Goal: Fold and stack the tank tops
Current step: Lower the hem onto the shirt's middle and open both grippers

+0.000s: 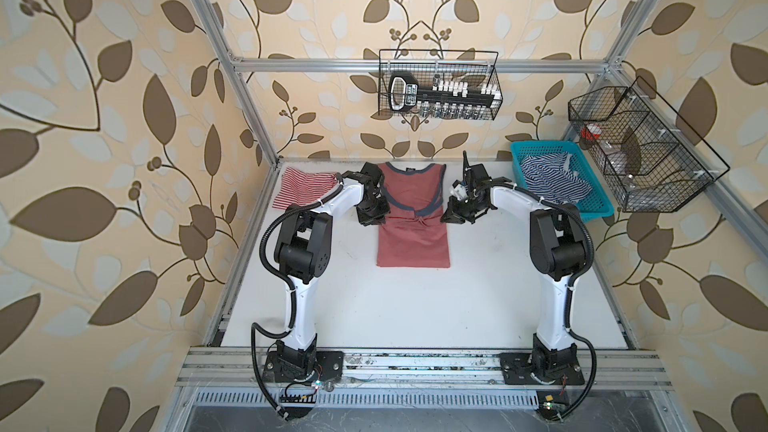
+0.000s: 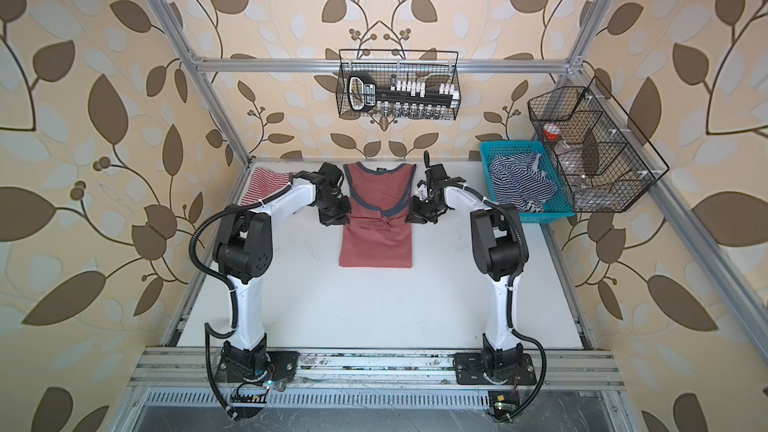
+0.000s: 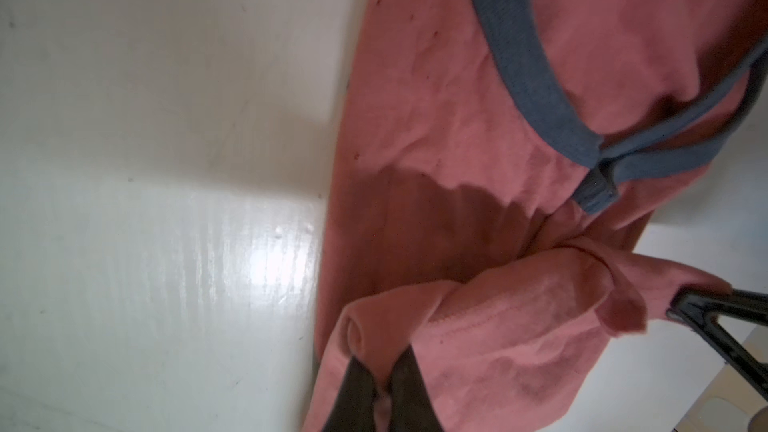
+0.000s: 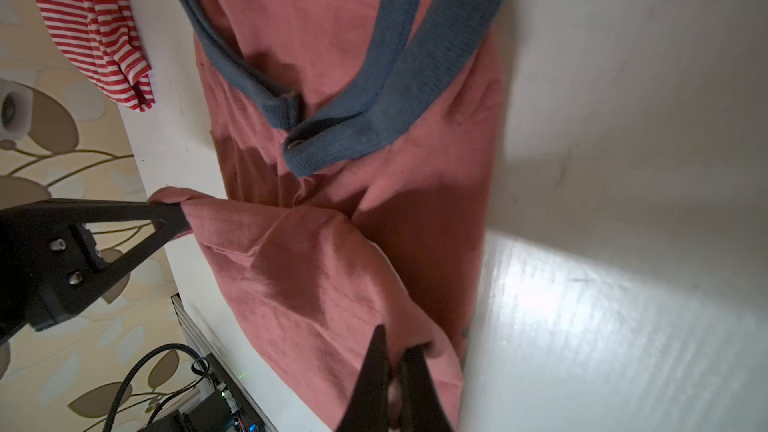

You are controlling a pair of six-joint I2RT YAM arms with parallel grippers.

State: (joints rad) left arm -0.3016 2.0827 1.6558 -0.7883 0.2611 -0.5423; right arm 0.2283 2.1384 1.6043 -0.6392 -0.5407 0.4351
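The dusty red tank top (image 1: 413, 243) with navy trim lies flat mid-table in both top views, neck toward the back wall. Its lower hem is lifted and doubled over toward the armholes. My left gripper (image 3: 380, 361) is shut on one hem corner at the garment's left edge (image 1: 376, 220). At the right edge (image 1: 449, 216), my right gripper (image 4: 397, 347) is shut on the other corner. Pink cloth shows between both pairs of fingers. The red-and-white striped tank top (image 1: 303, 191) lies folded at the back left, partly behind my left arm.
A teal basket (image 1: 544, 144) at the back right holds a navy-and-white striped cloth (image 1: 540, 182). One wire basket (image 1: 438, 85) hangs on the back wall and another (image 1: 640, 151) on the right frame. The white table (image 1: 415, 305) stretches toward the arm bases.
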